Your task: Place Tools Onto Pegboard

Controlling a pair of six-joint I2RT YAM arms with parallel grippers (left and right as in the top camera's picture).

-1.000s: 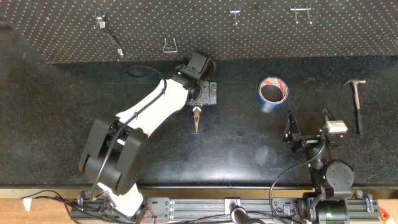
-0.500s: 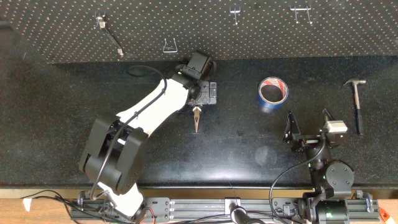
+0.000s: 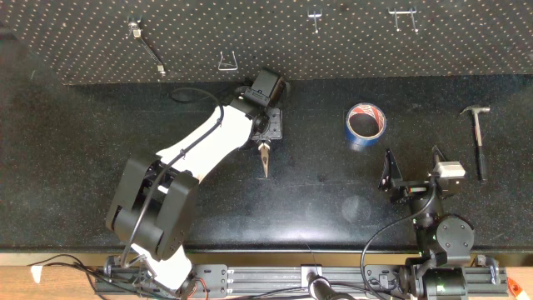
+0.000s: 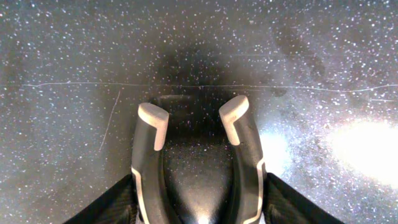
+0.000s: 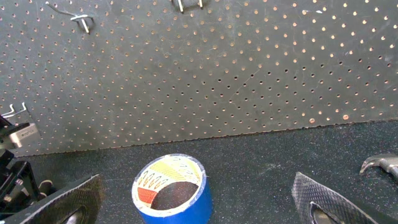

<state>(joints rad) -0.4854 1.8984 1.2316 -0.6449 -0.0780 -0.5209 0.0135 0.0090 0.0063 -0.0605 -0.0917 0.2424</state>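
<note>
The pliers (image 3: 264, 158) lie on the black table, nose pointing toward the arms. My left gripper (image 3: 271, 127) is down over their handles and shut on them. In the left wrist view the two black handles with grey ends (image 4: 152, 143) curve up between my fingers (image 4: 106, 208), and the left gripper (image 4: 196, 202) presses them from both sides. My right gripper (image 3: 412, 171) rests open near its base, facing the blue tape roll (image 5: 173, 186) with nothing between its fingers. The pegboard (image 3: 266, 33) runs along the table's far edge.
The blue tape roll (image 3: 366, 125) stands right of centre. A hammer (image 3: 477, 137) lies at the far right. On the pegboard a wrench (image 3: 150, 48) hangs at the left, and bare hooks (image 3: 226, 61) (image 3: 315, 18) (image 3: 404, 18) sit further right.
The left gripper's fingers have drawn together around the pliers' handles. The pliers shifted only slightly, and the right arm has not moved.
</note>
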